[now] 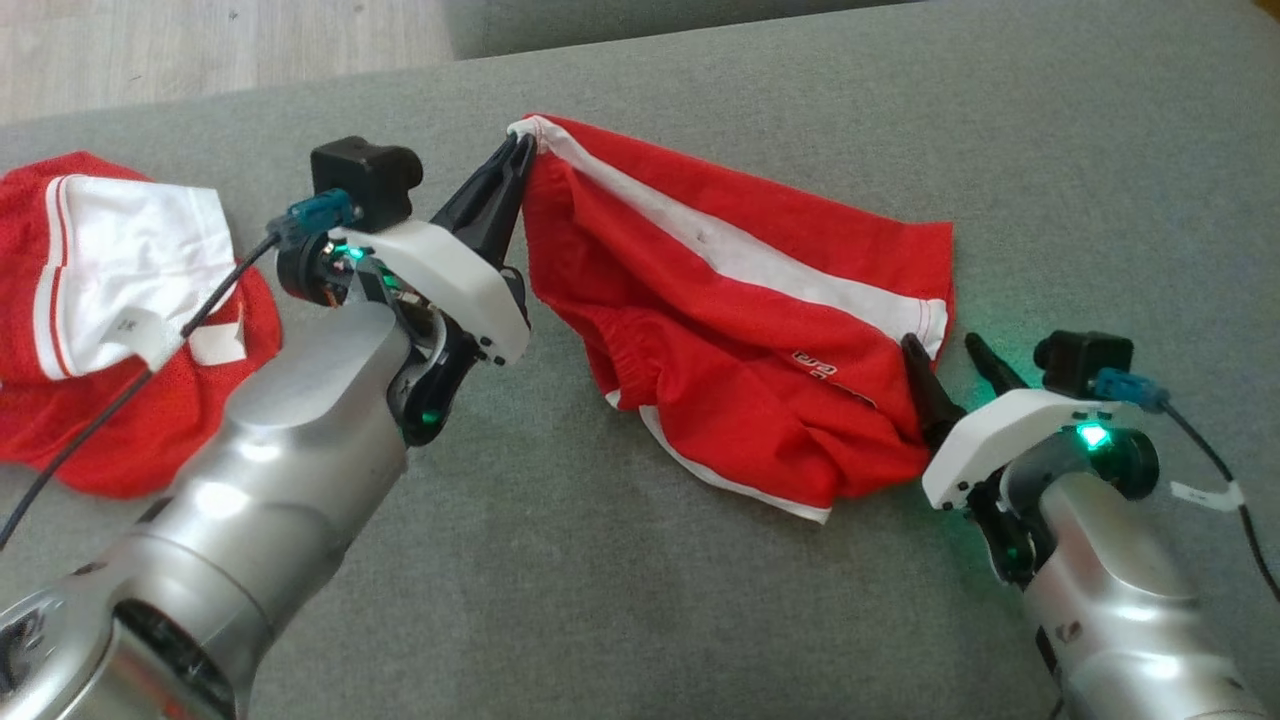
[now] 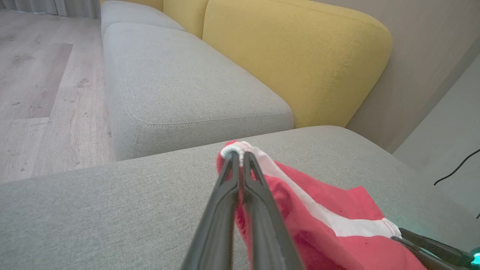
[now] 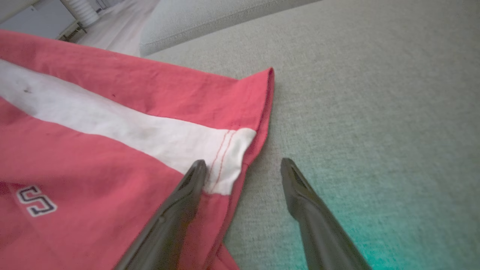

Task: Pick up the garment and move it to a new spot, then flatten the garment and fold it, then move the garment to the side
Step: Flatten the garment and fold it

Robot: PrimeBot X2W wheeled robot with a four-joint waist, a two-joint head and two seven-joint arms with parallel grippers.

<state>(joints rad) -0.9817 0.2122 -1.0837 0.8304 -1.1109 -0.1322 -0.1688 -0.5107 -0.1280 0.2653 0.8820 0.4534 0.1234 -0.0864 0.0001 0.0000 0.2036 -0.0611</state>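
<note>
The job looked to be in its flattening stage. The red shorts [image 1: 740,330] lay across the middle of the grey sofa cushion [image 1: 700,600], their upper corner reaching toward its far edge, so the move to a new spot seemed done. Folding and setting aside were still to come.

The left gripper [image 1: 518,150] was pressed together on the white-edged corner of the shorts and held it lifted off the cushion. The right gripper [image 1: 940,342] stood spread at the opposite hem corner, one finger on the cloth and the other on bare cushion, pinching nothing (it seemed poised to take that corner).

The shorts were red with a broad white side stripe and small lettering near the hem. They were stretched along the stripe but bunched and creased along the near side. A second red and white garment [image 1: 120,300] lay by the cushion's left edge.
</note>
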